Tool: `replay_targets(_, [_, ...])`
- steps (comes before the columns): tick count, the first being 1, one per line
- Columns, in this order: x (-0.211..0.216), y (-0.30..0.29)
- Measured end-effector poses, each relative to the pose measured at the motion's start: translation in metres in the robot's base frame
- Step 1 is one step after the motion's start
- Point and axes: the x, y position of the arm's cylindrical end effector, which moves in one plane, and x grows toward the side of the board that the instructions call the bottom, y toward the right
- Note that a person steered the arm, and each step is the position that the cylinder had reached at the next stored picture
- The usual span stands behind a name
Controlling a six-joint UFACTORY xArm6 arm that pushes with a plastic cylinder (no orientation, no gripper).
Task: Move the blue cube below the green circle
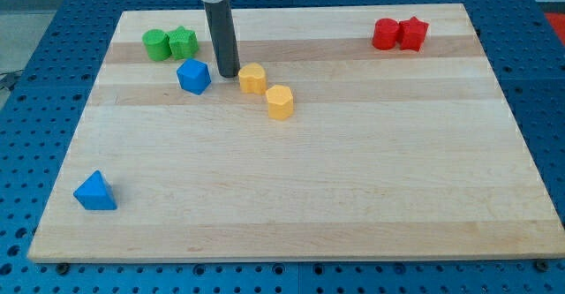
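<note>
The blue cube [193, 76] lies on the wooden board near the view's top left. The green circle [157, 44] lies up and to the left of it, touching a green star [183, 41] on its right. My tip [228, 73] rests on the board just right of the blue cube, with a small gap between them, and just left of a yellow block [252, 79].
A second yellow block [280, 102] lies down and right of the first. A blue triangle [95, 192] sits near the bottom left corner. Two red blocks [399, 33] touch each other at the top right. The board's [353, 179] edges border a blue perforated table.
</note>
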Motion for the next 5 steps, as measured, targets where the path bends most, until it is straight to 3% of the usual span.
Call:
replay_targets(1, [0.0,-0.003])
replay_targets(2, [0.001,-0.057])
replay_targets(4, [0.009,-0.071])
replay_targets(5, [0.032,-0.086])
